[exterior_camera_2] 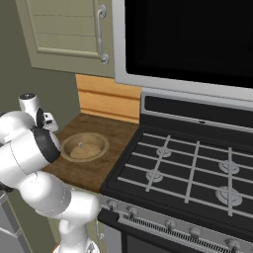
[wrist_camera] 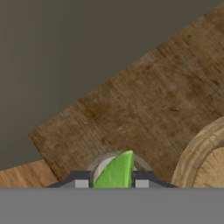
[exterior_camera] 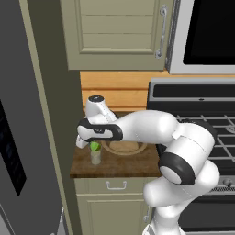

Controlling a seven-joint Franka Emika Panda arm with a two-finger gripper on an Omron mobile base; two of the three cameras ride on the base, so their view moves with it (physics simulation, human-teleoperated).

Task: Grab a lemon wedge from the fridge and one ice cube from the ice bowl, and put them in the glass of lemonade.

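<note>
While I hold the hand over the glass, these are my notes.

Pincer: my pincer [wrist_camera: 112, 183] points down, and the lemon wedge [wrist_camera: 115, 171] sits between its two tips. The tips stand just beside the wedge on either side; I cannot tell whether they grip it or have let go.

Lemon wedge: bright green, straight below the pincer, at the mouth of the glass of lemonade [exterior_camera: 95, 157].

Glass of lemonade: directly under the pincer, standing upright on the tabletop [exterior_camera: 114, 166]; its round rim shows just behind the wedge in the hand view.

Ice bowl: the ice bowl [exterior_camera_2: 83, 147] lies just beside the glass, to the pincer's side toward the stove, with one small ice cube inside.

Step in hand: I judge this to be the drop of the wedge into the glass. To do it well I would keep the hand centred over the rim, part the tips fully, and lift straight up so nothing tips the glass.

Risk: the glass is narrow, so a sideways drift could knock it or send the wedge onto the wood.

Left to do: the ice cube, by my reckoning.

Surface: a dark wooden tabletop over pale cabinets.

Room: the fridge [exterior_camera: 18, 137] stands on the far side from the bowl; a black gas stove [exterior_camera_2: 188, 168] lies past the bowl, under a microwave [exterior_camera_2: 188, 39].
</note>
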